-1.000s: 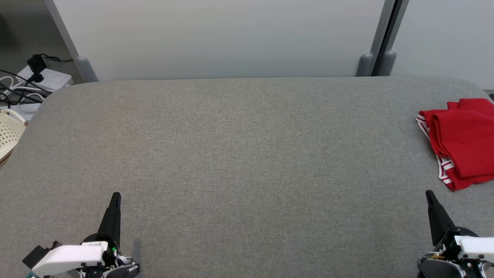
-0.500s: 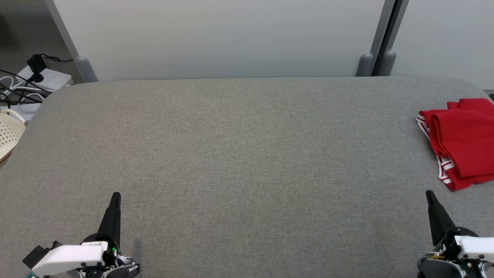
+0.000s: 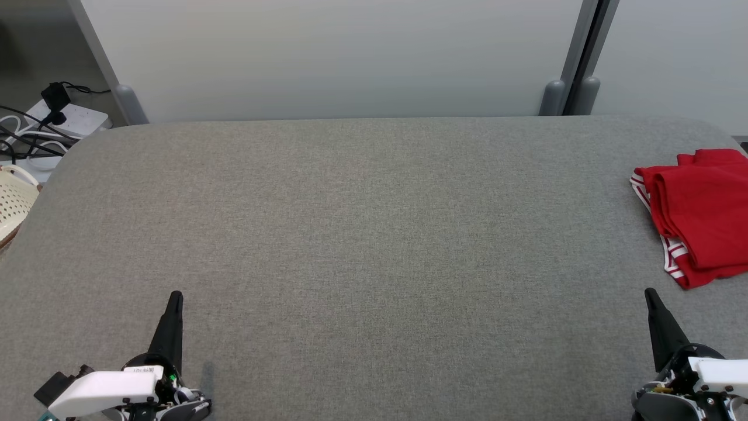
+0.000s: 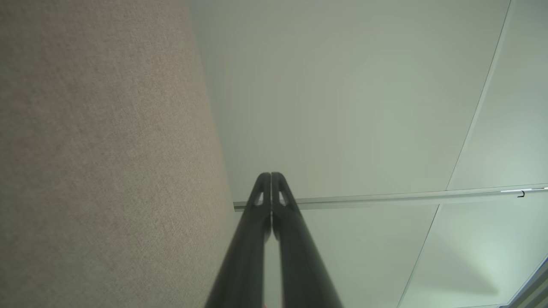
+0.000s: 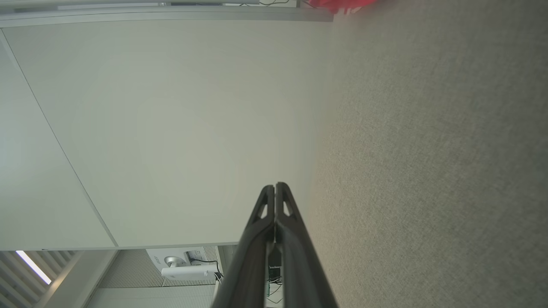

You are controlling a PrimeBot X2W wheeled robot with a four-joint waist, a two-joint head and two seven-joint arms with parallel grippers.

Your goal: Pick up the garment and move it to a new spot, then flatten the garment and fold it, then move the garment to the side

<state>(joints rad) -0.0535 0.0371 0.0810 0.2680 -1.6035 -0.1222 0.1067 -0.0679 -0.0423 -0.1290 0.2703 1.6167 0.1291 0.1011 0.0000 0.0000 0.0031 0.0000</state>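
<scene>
Red garment with white-striped trim (image 3: 701,216) lies folded in a compact stack at the right edge of the grey fabric-topped bench (image 3: 374,234), toward the far corner. That looks like the set-aside spot, so the task appears finished. The left gripper (image 3: 175,297) sits by the near-left corner and the right gripper (image 3: 648,292) by the near-right corner. Each has its two dark fingers pressed together, holding nothing, apparently parked clear so the fold is not disturbed. The right gripper is near the garment but apart from it.

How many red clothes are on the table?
1: a folded, white-striped red garment lies at the gray table's right edge, cut off by the picture; more may hide beyond.
</scene>
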